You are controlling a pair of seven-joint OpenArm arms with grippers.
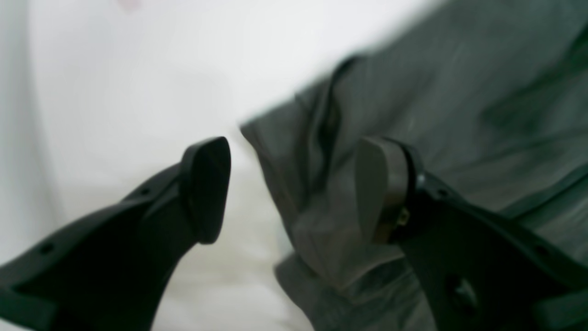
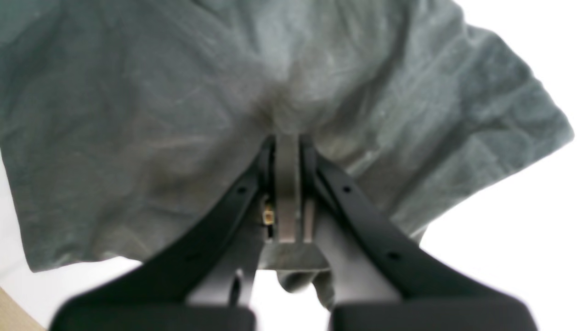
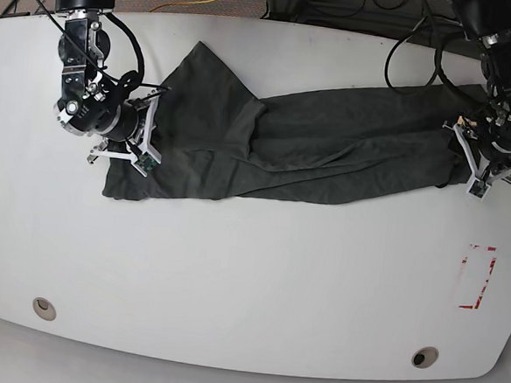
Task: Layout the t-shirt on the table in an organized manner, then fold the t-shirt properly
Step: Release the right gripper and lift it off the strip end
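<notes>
Two grippers, layout step: our right gripper [image 2: 288, 151] has jaws clamped on the t-shirt [image 3: 311, 147]; left gripper [image 1: 294, 188] jaws apart at its edge. Next we grip and spread it over the counter [image 3: 249, 279].

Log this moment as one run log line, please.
right gripper: shut on t-shirt | left gripper: open at the opposite end | t-shirt: stretched, wrinkled, unfolded on table

Plain dark charcoal-grey cotton t-shirt [image 3: 329, 144] without print, smooth white tabletop [image 3: 232, 277], red tape rectangle mark [image 3: 477, 277], black gripper fingers [image 1: 206, 188]
</notes>
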